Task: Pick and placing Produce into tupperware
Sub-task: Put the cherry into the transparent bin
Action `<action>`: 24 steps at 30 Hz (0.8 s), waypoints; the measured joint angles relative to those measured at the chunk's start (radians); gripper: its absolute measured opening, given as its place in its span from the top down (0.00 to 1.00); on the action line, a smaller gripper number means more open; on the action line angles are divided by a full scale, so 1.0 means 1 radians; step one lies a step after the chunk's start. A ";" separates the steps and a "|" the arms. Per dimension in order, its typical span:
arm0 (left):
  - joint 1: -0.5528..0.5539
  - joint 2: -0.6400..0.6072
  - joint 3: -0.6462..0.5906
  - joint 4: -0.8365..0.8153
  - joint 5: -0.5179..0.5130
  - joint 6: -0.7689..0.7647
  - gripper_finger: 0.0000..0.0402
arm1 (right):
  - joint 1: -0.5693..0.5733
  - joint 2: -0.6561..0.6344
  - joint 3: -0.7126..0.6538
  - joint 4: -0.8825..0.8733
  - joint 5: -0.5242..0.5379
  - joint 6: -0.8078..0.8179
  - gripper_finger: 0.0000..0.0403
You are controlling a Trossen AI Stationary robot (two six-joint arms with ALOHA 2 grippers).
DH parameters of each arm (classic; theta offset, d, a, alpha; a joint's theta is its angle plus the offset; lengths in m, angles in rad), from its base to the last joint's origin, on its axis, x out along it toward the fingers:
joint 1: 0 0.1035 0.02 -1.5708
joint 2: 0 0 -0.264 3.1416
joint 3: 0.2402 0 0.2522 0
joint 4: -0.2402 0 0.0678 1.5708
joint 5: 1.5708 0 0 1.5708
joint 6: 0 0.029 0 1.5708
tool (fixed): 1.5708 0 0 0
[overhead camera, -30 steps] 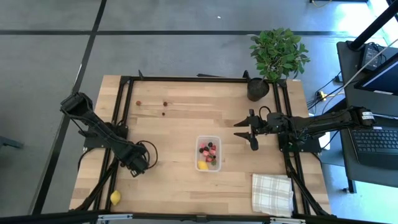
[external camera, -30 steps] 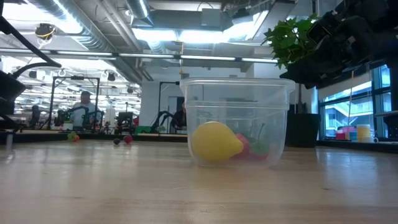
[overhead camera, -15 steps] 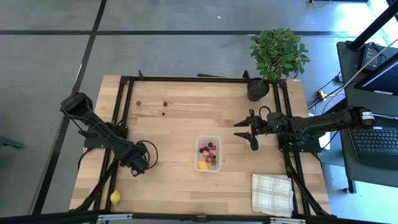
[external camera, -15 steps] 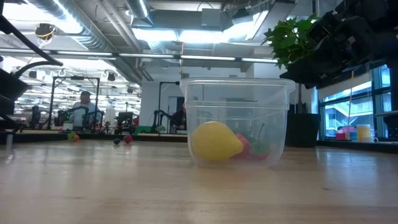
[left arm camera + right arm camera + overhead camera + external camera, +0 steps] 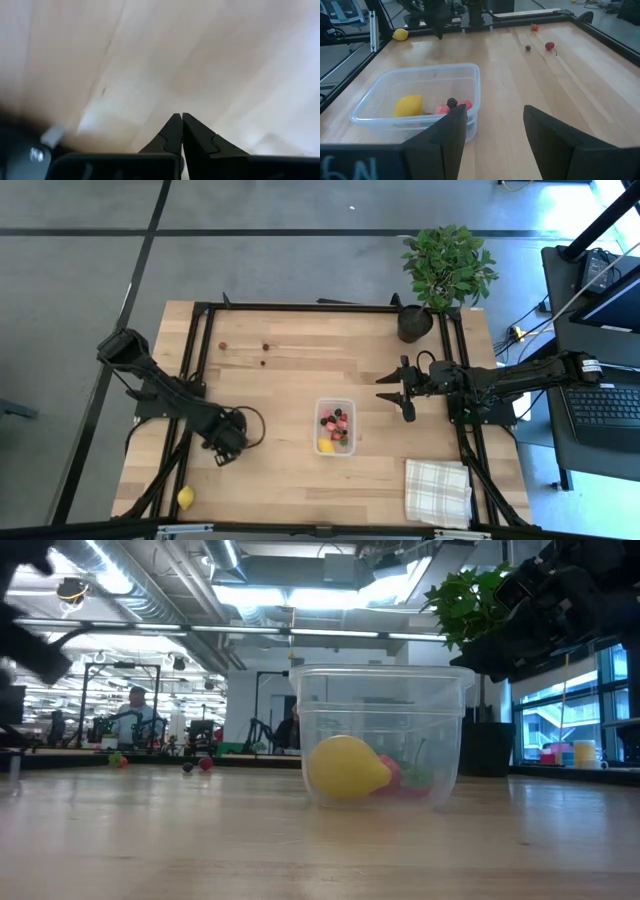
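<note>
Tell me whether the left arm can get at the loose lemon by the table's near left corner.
Probably yes: the lemon lies in the open near the left tool, which is shut and empty, with bare wood between them.

One tupperware (image 5: 335, 427), two lemons (image 5: 326, 445), three loose berries (image 5: 264, 347), one cloth (image 5: 437, 491), one potted plant (image 5: 445, 265).

Clear tub ahead of my right wrist camera.
My fingers (image 5: 445, 140) stand apart; the tupperware (image 5: 415, 97) holds a lemon (image 5: 408, 105) and red berries (image 5: 454, 106) on the tabletop (image 5: 545, 85).
</note>
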 joint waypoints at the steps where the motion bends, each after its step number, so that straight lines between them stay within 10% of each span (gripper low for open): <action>1: 0.014 0.000 0.019 0.000 -0.010 0.037 1.00 | 0.000 0.000 0.000 0.000 0.000 0.000 0.51; 10: 0.164 0.000 0.219 0.116 -0.140 0.472 1.00 | 0.000 0.000 0.000 0.000 0.000 -0.026 0.51; 24: 0.374 0.047 0.295 0.868 -0.228 1.228 1.00 | 0.000 0.000 0.000 -0.004 0.000 -0.023 0.51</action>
